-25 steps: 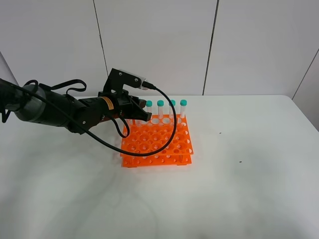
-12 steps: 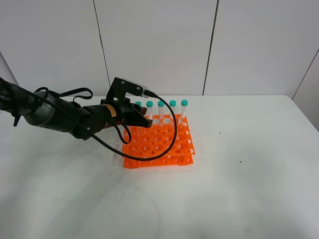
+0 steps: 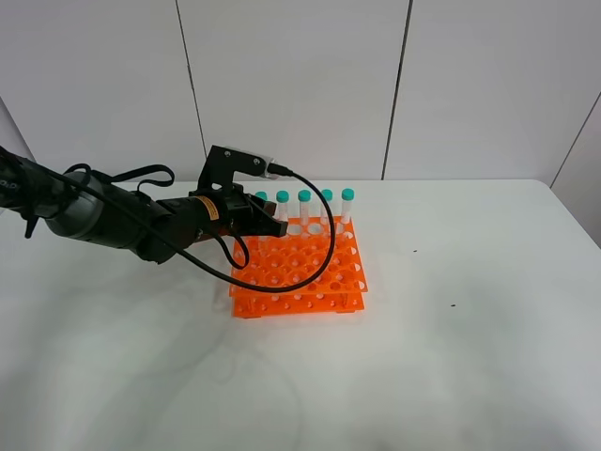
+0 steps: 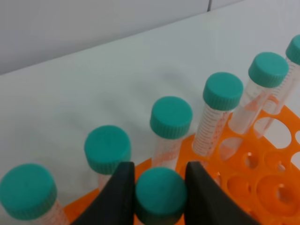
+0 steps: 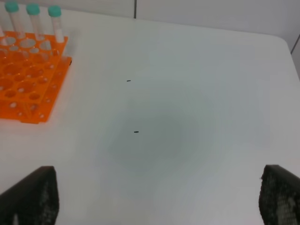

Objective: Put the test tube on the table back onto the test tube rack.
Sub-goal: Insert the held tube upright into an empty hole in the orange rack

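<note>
The tabletop [image 3: 470,357] looks matt white and smooth (a few tiny dark specks mar it). The test tube rack [image 3: 299,268] is bright orange plastic with a slight sheen. The test tube [image 4: 159,194] pinched in the left pincer [image 4: 157,197] has a teal cap of dull, smooth plastic; the tubes beside it have clear plastic walls with printed markings. The pincer's fingers [image 4: 119,192] appear smooth black plastic, faintly glossy. The right pincer's pads [image 5: 40,194] look rough, dark and grainy.

1 orange test tube rack [image 3: 299,266], 1 white table [image 3: 451,357], 1 gripper, and 7 teal-capped tubes [image 4: 171,117] visible in the left wrist view.
</note>
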